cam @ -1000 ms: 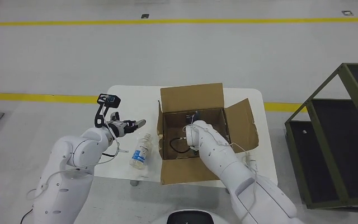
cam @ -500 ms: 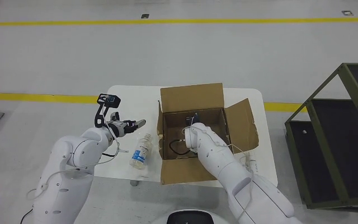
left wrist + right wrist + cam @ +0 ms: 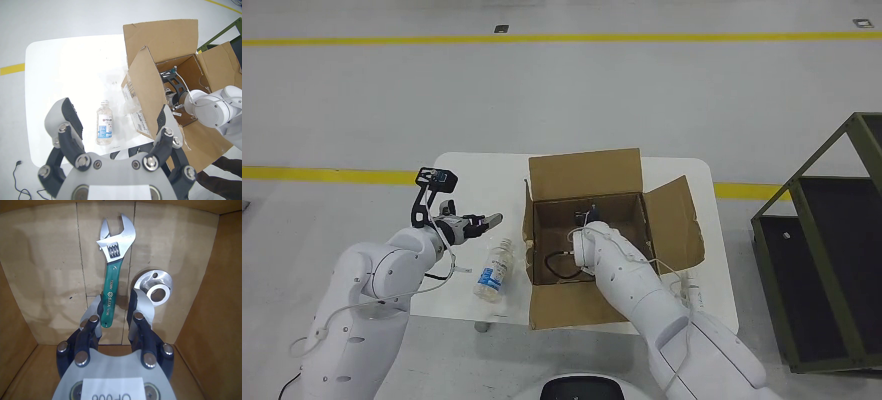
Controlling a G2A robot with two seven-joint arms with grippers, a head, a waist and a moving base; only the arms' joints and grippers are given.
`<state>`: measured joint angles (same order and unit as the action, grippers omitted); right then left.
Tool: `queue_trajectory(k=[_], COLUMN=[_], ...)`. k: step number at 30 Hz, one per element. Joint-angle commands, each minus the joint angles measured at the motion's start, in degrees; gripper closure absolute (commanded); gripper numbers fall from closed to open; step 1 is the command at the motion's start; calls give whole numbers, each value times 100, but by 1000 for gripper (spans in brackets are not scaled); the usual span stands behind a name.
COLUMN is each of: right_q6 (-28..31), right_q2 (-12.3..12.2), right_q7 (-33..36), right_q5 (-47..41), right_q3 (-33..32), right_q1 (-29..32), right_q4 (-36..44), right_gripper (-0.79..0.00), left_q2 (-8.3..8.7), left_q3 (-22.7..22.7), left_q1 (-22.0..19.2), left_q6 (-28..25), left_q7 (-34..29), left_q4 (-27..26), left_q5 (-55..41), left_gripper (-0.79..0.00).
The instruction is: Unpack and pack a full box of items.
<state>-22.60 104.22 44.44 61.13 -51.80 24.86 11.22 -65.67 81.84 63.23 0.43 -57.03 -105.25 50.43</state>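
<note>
I get bright, even overhead light in the top view; the white table (image 3: 467, 190), at nine o'clock of the box (image 3: 585, 176), looks nearly washed out. Inside the box it is dimmer, yet the wrench (image 3: 113, 275) head and metal ring (image 3: 162, 279) glint. Wrist views bend straight edges.

Left pincer (image 3: 114, 111) spread wide (aloft) — right pincer (image 3: 115, 303) parted, pointing down.
</note>
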Motion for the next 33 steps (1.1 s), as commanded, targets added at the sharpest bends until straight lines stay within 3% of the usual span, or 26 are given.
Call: queue_trajectory(k=[1,9,15,16,18,33], right_q6=[9,40,65,73,74,234], right_q2=[0,4,2,2,0,14], right_q7=[-3,16,26,36,44,-25], right_q5=[-7,-28,-29,-31,-26,-20], right_q3=[-4,-16,-19,-21,-20,-18], right_q1=[-5,-16,-21,-23,-28,-120], right_q4=[-23,-61,-92,-96,-105,36], right_gripper=[-305,-286,-231,-203,-6,0], left_q2=[0,0,0,0,0,0], left_q3=[0,0,0,0,0,0], left_q1=[0,0,0,0,0,0], left_q6=[0,0,0,0,0,0], left_q7=[0,0,0,0,0,0], left_q4=[0,0,0,0,0,0], left_q5=[0,0,0,0,0,0], left_gripper=[-785,-785,-785,-785,-785,-785])
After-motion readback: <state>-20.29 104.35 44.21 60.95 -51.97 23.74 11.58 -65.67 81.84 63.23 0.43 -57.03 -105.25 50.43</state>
